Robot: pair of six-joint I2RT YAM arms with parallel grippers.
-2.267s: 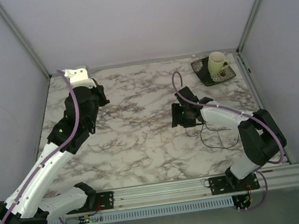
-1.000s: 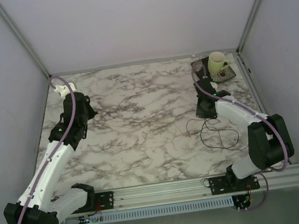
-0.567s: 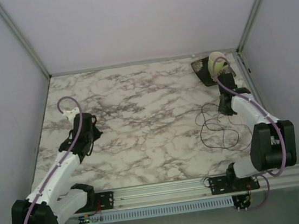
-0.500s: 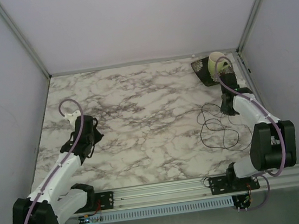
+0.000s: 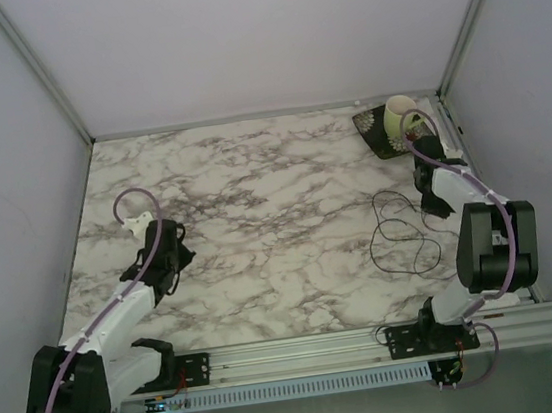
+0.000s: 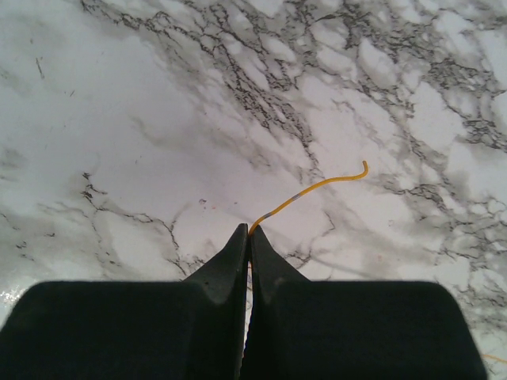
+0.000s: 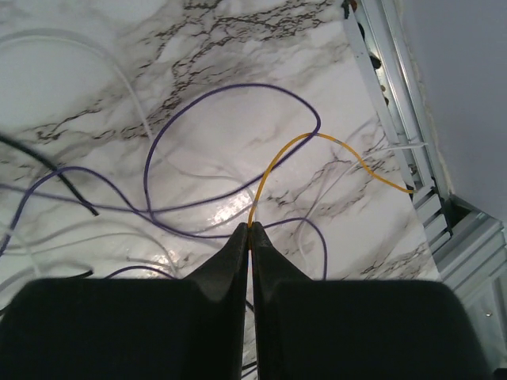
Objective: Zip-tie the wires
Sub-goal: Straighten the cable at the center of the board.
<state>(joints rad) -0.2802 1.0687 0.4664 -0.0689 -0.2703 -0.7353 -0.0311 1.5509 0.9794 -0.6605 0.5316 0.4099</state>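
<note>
From above you see only a tangle of thin looping wires [image 5: 391, 223], all dark, lying on the right side of the white marble-patterned bench [image 5: 254, 189], toward the arm bases from the pale ceramic cup [image 5: 401, 113] on its dark square saucer [image 5: 386, 143]. Your right wrist camera sorts them by colour: purple wires [image 7: 238, 85], a black wire [image 7: 71, 190] and an orange wire [image 7: 317, 134], which the right gripper [image 7: 250, 228] pinches between pressed-together tips. The left gripper [image 6: 248, 231], well apart on the bench's left side, is likewise closed, nipping a short orange strand [image 6: 317, 186] (too fine to make out in the overhead view) that curls away across the marble.
</note>
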